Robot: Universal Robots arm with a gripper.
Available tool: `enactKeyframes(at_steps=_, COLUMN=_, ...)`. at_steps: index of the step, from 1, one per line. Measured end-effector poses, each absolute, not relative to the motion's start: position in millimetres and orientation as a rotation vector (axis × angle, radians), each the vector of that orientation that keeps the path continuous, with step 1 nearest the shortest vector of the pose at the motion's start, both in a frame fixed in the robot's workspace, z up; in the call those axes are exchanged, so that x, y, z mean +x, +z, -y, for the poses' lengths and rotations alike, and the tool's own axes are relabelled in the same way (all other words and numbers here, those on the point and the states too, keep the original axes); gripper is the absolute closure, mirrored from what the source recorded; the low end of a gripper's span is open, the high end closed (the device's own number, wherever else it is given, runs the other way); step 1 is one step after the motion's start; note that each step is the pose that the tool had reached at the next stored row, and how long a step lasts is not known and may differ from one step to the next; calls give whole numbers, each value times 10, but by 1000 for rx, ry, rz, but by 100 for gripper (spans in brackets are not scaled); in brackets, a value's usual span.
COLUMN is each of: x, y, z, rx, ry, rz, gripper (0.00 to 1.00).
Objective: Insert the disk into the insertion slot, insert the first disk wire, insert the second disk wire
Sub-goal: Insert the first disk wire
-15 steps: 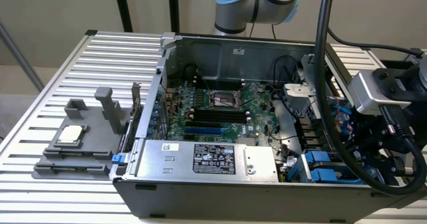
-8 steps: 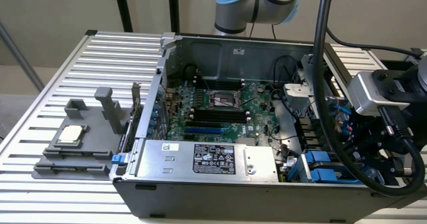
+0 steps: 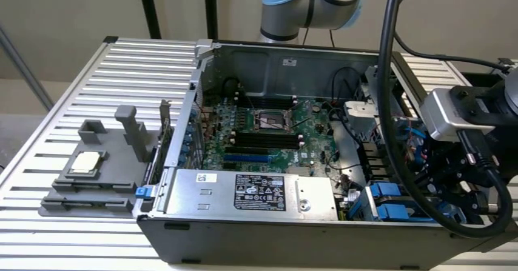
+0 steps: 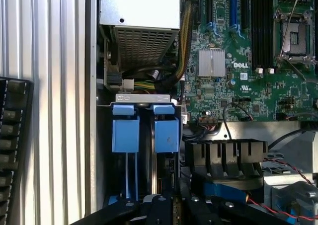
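My claw (image 4: 164, 206) hangs just over the insertion slot (image 4: 145, 102), the drive cage in the near corner of the open computer case (image 3: 174, 222) on the exterior view's right. It is nearly closed, and most likely has something in its hold.

At the mouth of the cage stand 2 blue latch tabs (image 4: 125, 131), side by side, with thin blue rails running down from the one nearer the case wall. The gap between them is dark. I cannot pick out the silver body of the disk there, so I cannot say whether it is seated. I judge that step unsettled.

I see no wire running into the mouth of the cage. A bundle of black and yellow cables (image 4: 149, 78) lies loose between the power supply (image 4: 139, 16) and the cage, near the slot but apart from it. So I reckon both wire steps are left to do.

Besides the cage, the case holds:
- the green motherboard (image 3: 267, 131), with 1 square heat sink (image 4: 211, 63)
- the power supply along the near wall
- a black ribbed fan shroud (image 4: 223, 158), just beside the cage

Outside the case, on the slatted table (image 3: 57, 101) at the exterior view's left, a grey holder (image 3: 89, 189) carries 1 processor (image 3: 85, 162).
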State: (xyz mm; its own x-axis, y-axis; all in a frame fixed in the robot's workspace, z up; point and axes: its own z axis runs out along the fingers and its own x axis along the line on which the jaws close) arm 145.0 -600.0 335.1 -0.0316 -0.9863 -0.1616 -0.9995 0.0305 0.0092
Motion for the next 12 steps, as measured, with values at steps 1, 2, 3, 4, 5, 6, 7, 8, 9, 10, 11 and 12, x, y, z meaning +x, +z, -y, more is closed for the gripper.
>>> enactKeyframes(at_steps=1, x=1452, y=3350, z=5998, rx=-2106, ry=181, rz=-2173, gripper=84)
enactKeyframes(at_steps=2, x=1454, y=3348, z=5996, rx=-2106, ry=181, rz=-2173, gripper=84)
enactKeyframes(at_steps=3, x=1455, y=3347, z=5996, rx=-2106, ry=181, rz=-2173, gripper=84)
enactKeyframes(at_steps=4, x=1455, y=3346, z=5995, rx=-2106, ry=181, rz=-2173, gripper=84)
enactKeyframes(at_steps=5, x=1456, y=3345, z=5995, rx=-2106, ry=181, rz=-2173, gripper=84)
enactKeyframes(at_steps=6, x=1456, y=3344, z=5995, rx=-2106, ry=181, rz=-2173, gripper=84)
enactKeyframes(at_steps=7, x=1456, y=3344, z=5995, rx=-2106, ry=181, rz=-2173, gripper=84)
enactKeyframes(at_steps=8, x=1456, y=3344, z=5995, rx=-2106, ry=181, rz=-2173, gripper=84)
enactKeyframes(at_steps=9, x=1456, y=3343, z=5995, rx=-2106, ry=181, rz=-2173, gripper=84)
enactKeyframes(at_steps=10, x=1457, y=3338, z=5994, rx=-2105, ry=183, rz=-2172, gripper=84)
enactKeyframes(at_steps=11, x=1457, y=3339, z=5995, rx=-2106, ry=182, rz=-2172, gripper=82)
enactKeyframes(at_steps=12, x=1457, y=3354, z=5995, rx=-2106, ry=182, rz=-2173, gripper=82)
